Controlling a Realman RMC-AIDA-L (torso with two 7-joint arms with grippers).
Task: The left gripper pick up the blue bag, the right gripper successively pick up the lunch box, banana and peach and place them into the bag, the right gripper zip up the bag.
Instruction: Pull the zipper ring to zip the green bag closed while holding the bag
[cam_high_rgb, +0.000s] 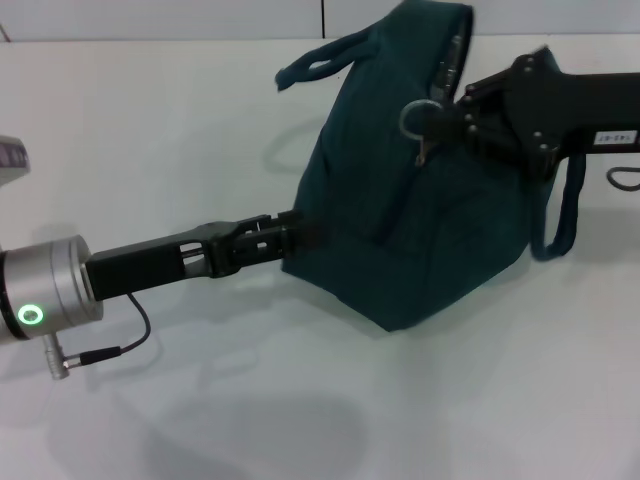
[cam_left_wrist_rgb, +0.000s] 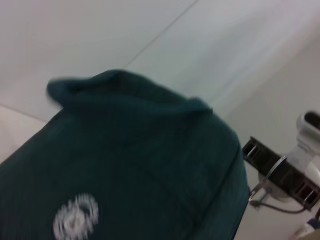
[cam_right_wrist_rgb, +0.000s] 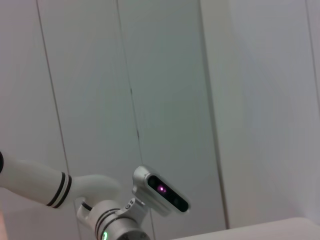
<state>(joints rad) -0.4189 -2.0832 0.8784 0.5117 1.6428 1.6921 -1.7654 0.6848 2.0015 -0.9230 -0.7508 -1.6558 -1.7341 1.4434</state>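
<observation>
Bag (cam_high_rgb: 400, 210) mid-counter (cam_high_rgb: 150, 120), right hand (cam_high_rgb: 455, 120) at 2 o'clock pinching the ring pull (cam_high_rgb: 417, 122), left hand (cam_high_rgb: 290, 235) at 8 o'clock open against the fabric. Risk: zipper snagging or ring slipping free if bag tips.

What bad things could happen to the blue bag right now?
The right gripper is at the zipper's ring pull, so a sideways tug might let the ring slip out or jam the zipper. The left gripper is open and only touches the blue bag at one side, and the bag already leans, so a hard pull might tip it or drag it across the table. One loop handle hangs under the right arm and might snag.
</observation>
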